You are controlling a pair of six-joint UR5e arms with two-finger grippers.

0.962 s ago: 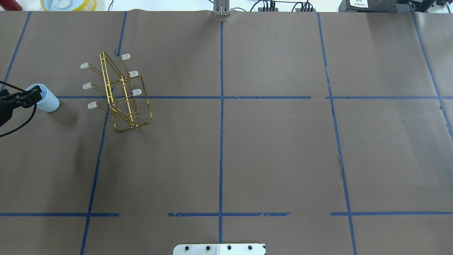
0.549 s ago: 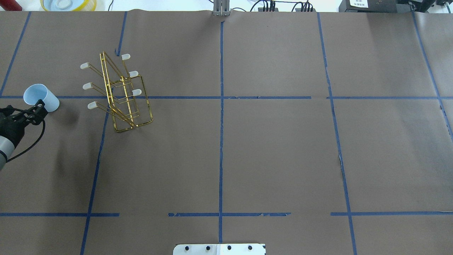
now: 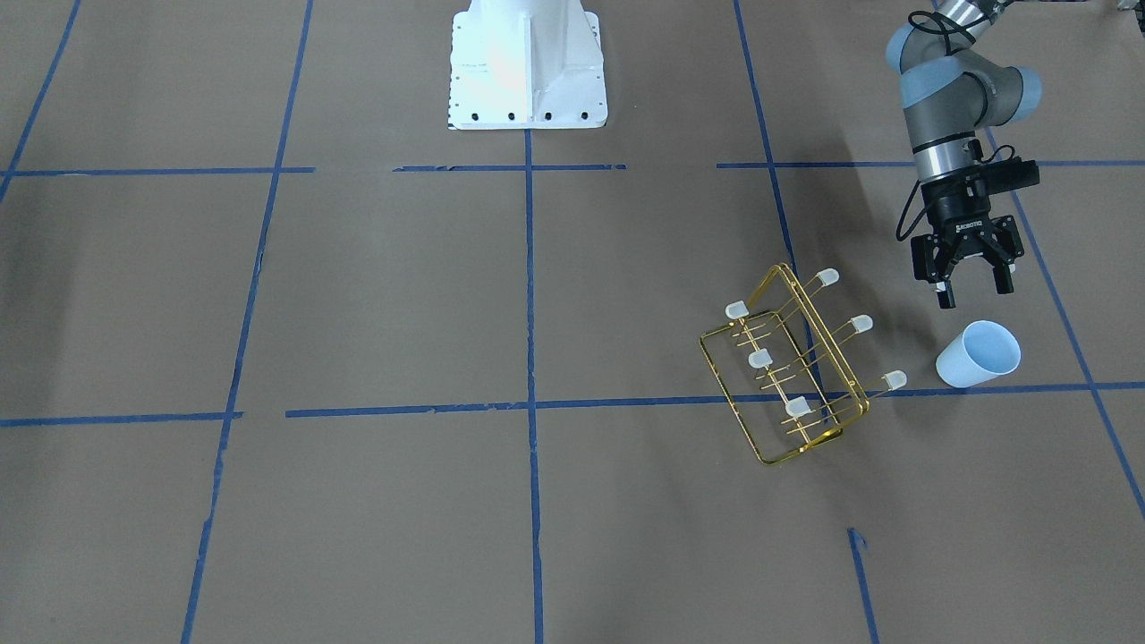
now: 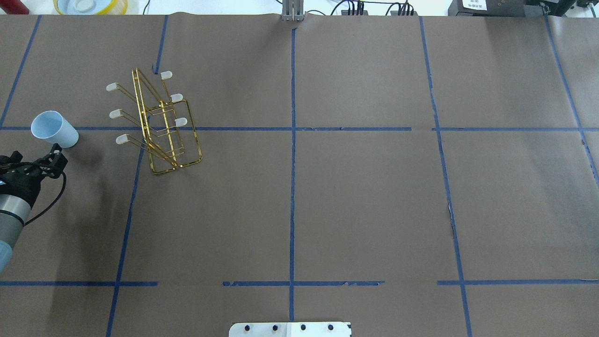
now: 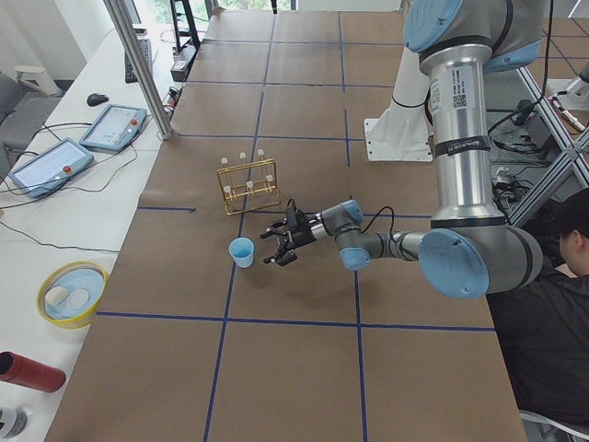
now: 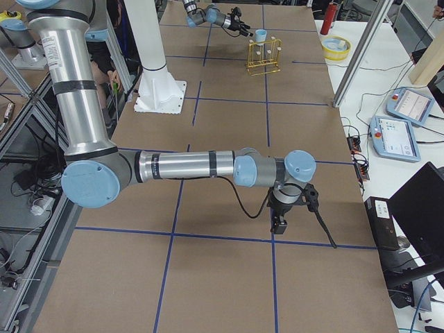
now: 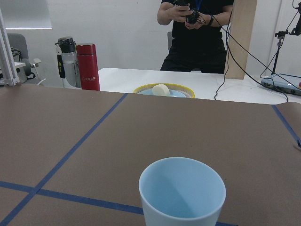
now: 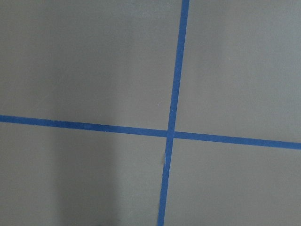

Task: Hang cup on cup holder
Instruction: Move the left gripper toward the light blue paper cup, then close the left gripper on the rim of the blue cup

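Fingers (image 3: 945, 295) of the left gripper (image 3: 973, 291) stand spread apart in the front-facing view, holding nothing; the arm's upper part is cut off by the top edge. The cup (image 3: 977, 358) stands upright on the table just beyond the fingertips, clear of them and in line with the gap. The cup holder (image 3: 796, 367) stands off to one side of the fingers, near the cup but not touching it

From overhead, the left gripper (image 4: 36, 152) sits at the picture's edge with much of its arm cut off, and its dark fingers are hard to separate. The cup (image 4: 54, 129) stands just ahead of the fingertips and the cup holder (image 4: 159, 126) further out to their side

In the exterior left view the left gripper (image 5: 279, 244) is small, with the cup (image 5: 242, 251) right in front of it

In the exterior right view the right gripper (image 6: 277, 223) hangs low over the table, and I cannot tell how its fingers stand. The cup (image 6: 260, 34) and cup holder (image 6: 264, 57) are tiny and well apart from it

The left wrist view shows the cup (image 7: 182, 193) close, mouth up, its base cut off by the lower edge

The right wrist view shows only brown table (image 8: 84, 66) and crossing blue tape (image 8: 169, 133)
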